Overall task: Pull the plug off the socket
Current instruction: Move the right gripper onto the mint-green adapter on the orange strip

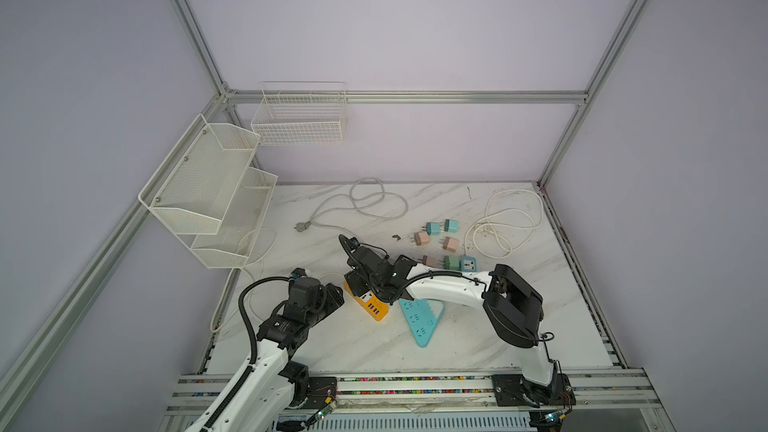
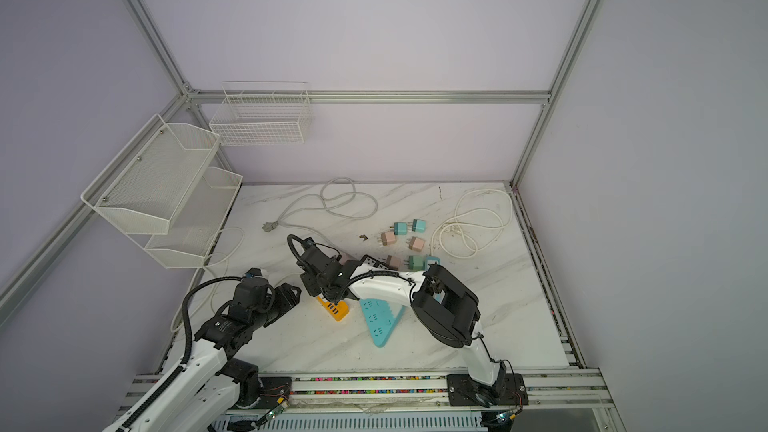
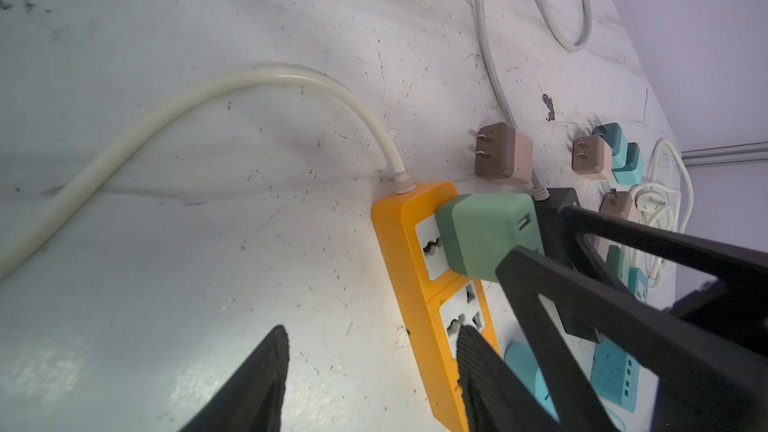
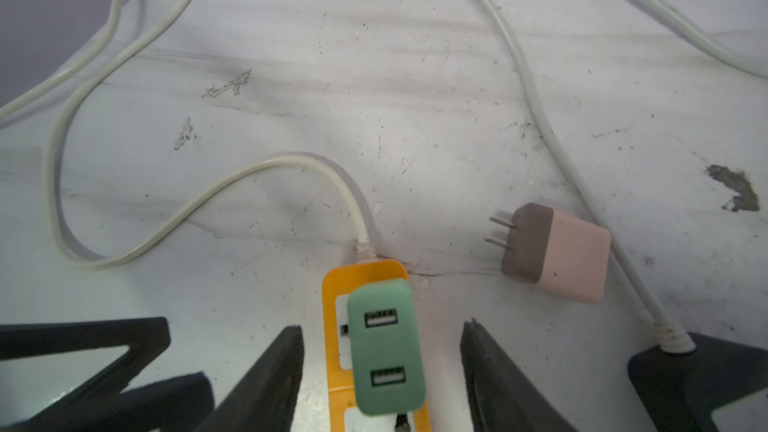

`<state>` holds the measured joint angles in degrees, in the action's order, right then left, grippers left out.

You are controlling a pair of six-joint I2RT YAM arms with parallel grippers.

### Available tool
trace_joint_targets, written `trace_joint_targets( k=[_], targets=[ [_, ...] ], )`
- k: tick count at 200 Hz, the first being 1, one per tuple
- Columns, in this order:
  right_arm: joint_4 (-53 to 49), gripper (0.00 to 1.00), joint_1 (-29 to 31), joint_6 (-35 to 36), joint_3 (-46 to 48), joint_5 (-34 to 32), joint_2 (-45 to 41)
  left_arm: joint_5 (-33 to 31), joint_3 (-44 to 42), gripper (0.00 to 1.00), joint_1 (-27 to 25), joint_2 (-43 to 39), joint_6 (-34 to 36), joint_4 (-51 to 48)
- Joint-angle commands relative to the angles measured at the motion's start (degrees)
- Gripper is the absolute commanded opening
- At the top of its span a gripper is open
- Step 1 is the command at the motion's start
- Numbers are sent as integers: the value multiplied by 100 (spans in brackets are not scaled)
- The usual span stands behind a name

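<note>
The socket is an orange power strip [image 3: 409, 268] lying on the marble table, also seen in both top views [image 1: 372, 307] [image 2: 334, 310]. A green two-port plug [image 4: 384, 347] [image 3: 486, 238] sits in its end outlet. My right gripper [image 4: 383, 326] hangs over the plug, open, one finger on each side with a gap to both. My left gripper [image 3: 374, 330] is open too. One of its fingers [image 3: 478, 359] lies over the strip's second outlet and the other is above bare table. In the top views my right gripper [image 1: 365, 280] hides the plug.
A loose pink plug [image 4: 557, 253] lies just beyond the strip. More pink and teal plugs [image 1: 440, 238] lie farther back. A teal triangular strip [image 1: 422, 320] and a black strip [image 3: 561, 209] sit under my right arm. White cables [image 1: 507, 222] loop behind, and wire baskets [image 1: 208, 193] hang on the left wall.
</note>
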<state>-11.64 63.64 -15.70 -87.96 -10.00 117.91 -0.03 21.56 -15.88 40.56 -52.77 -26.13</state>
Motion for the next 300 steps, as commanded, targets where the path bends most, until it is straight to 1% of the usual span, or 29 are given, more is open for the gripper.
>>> trace_joint_targets(
  k=[1, 41, 87, 134, 179, 198, 237, 272, 300],
  targets=[
    [-265, 63, 0, 69, -300, -178, 251, -129, 235, 64, 67, -58, 27, 208],
    [-280, 58, 4, 246, -410, -123, 474, -76, 164, 65, 104, -116, -3, 274],
    [-287, 47, 0, 409, -406, -58, 625, 8, 106, 65, 131, -40, -63, 352],
    [-260, 41, 0, 480, -276, 76, 646, 109, -18, 65, 145, 18, -167, 521],
    [-314, 31, 0, 537, -192, -27, 558, 234, -81, 65, 155, 109, -198, 673],
    [-304, 28, 1, 568, -128, -30, 486, 331, -125, 63, 162, 205, -219, 774],
    [-297, 25, 17, 568, 36, -72, 328, 627, -239, 59, 182, 549, -277, 1195],
    [-217, 24, 44, 490, 228, -118, 189, 793, -288, 52, 190, 934, -372, 1489],
    [-186, 24, 61, 448, 249, -105, 181, 1067, -377, 50, 190, 1250, -439, 2000]
  ],
)
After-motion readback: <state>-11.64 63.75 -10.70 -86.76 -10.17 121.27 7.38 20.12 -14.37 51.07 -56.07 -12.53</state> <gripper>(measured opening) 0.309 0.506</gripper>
